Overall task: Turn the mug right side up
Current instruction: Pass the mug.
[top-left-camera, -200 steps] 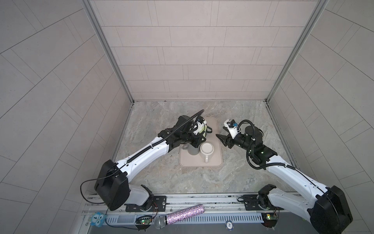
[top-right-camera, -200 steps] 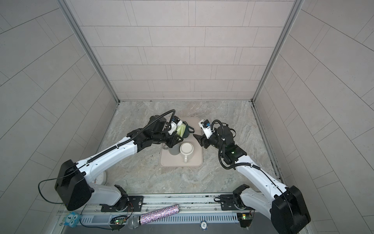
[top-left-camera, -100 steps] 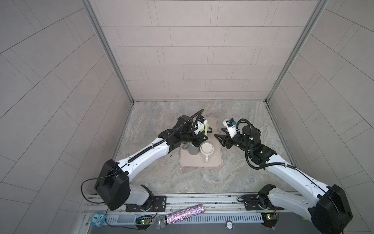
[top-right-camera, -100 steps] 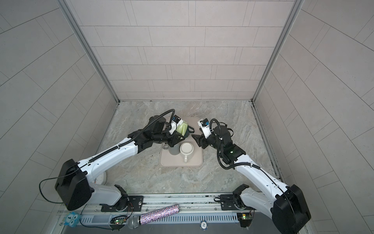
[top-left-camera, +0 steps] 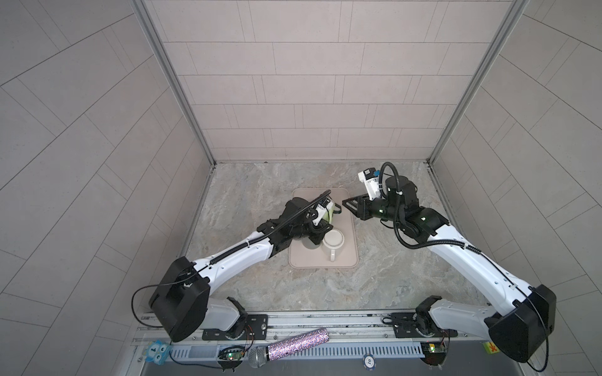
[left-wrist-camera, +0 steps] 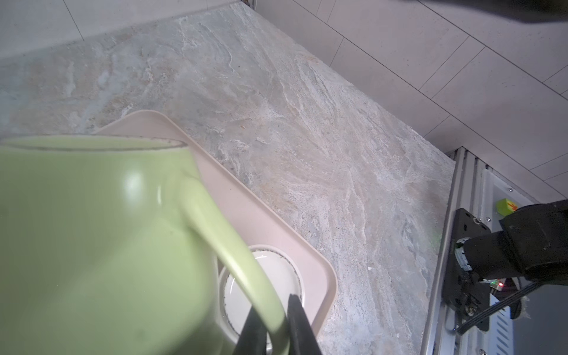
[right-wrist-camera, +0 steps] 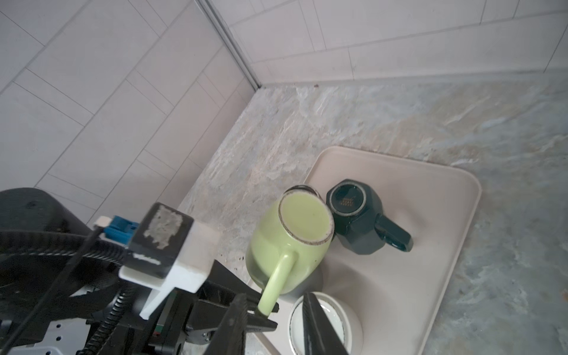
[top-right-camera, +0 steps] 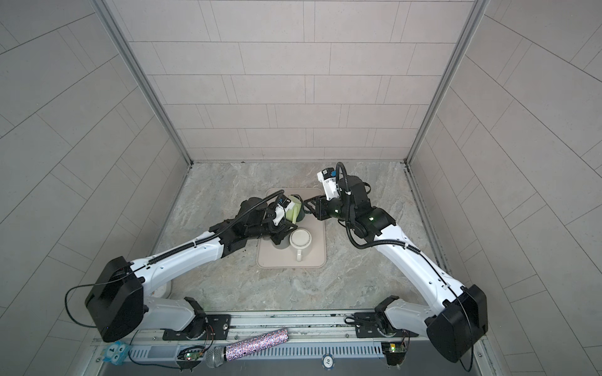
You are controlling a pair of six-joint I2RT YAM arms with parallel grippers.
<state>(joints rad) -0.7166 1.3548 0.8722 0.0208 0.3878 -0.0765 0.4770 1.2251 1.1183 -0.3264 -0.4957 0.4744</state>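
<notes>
Three mugs show plainly on the tray, and a grey cup sits half hidden under the left arm near the tray's left edge. The green mug is the one being handled. The left gripper is pinched tight on its handle, one finger on each side, and holds it over the far half of the tray. This mug is tilted rather than upright: the right wrist view shows its flat underside turned up and toward the right arm, and a shadow lies on the tray beneath it. A dark mug stands upside down on the far part of the tray, just right of the green mug. Whether the two touch cannot be told. A white mug stands upside down in the near half of the tray, with its handle pointing near. The right gripper has its fingers spread with a clear gap and grips nothing. In both top views it hangs at the tray's far right edge, just beside the green mug and the dark mug, and contact with either cannot be told.
</notes>
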